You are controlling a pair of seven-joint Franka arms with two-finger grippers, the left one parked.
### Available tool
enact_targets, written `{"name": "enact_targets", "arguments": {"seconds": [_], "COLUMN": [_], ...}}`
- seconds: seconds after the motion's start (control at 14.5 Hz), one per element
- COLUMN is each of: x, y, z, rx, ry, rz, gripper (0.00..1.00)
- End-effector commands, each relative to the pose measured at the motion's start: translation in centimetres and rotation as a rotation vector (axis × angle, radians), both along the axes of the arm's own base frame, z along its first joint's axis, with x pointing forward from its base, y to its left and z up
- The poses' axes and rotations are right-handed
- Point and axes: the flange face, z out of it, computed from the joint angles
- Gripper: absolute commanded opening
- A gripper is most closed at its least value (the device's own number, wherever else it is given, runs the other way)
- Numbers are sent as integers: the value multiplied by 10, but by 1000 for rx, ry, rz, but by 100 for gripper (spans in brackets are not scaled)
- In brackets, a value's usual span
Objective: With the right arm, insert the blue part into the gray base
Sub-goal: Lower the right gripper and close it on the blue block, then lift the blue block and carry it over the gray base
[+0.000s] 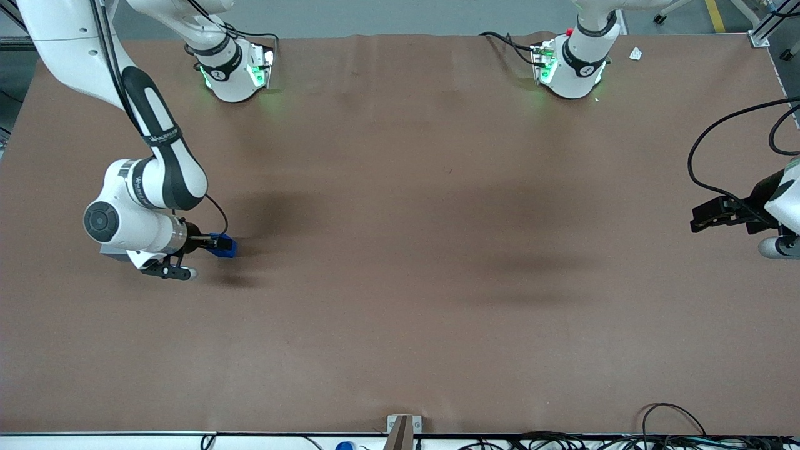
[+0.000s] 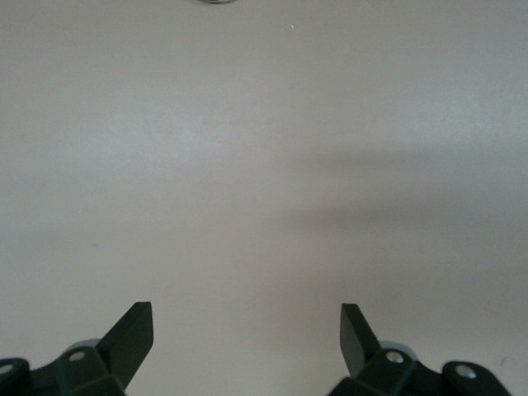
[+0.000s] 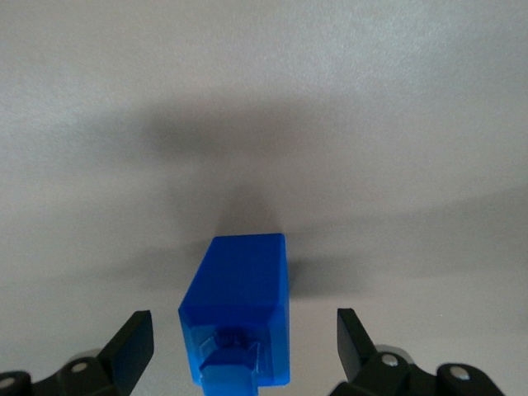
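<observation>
Working-arm end of the counter (image 1: 400,281), front and wrist views. My right arm (image 1: 159,162) reaches down toward the near part of the brown surface, and my end effector (image 1: 212,242) sits low over it with the blue part (image 1: 226,247) at its tips. From the wrist, the fingers (image 3: 132,342) stand spread, each with a visible gap to the blue part (image 3: 239,318), which lies between them. Still, the block is held at my gripper, up off the counter. Its studded face is turned toward the wrist camera. The gray base shows in no view, so the insertion has probably not begun and the step in hand is the carry. To do it well, I should keep the block held firmly and move steadily so it does not twist.
</observation>
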Motion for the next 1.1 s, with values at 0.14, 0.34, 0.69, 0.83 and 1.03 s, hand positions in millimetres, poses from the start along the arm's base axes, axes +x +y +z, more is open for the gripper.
{"name": "enact_targets", "arguments": {"seconds": [0.14, 0.34, 0.69, 0.83, 1.03], "x": [-5, -5, 14, 22, 27], "y": [6, 7, -6, -24, -72], "z": [-4, -3, 30, 62, 95], "rx": [-18, -19, -16, -67, -81], "ry": [8, 9, 10, 50, 90], "rz": [-38, -50, -48, 18, 60], "gripper": [63, 26, 7, 4, 4]}}
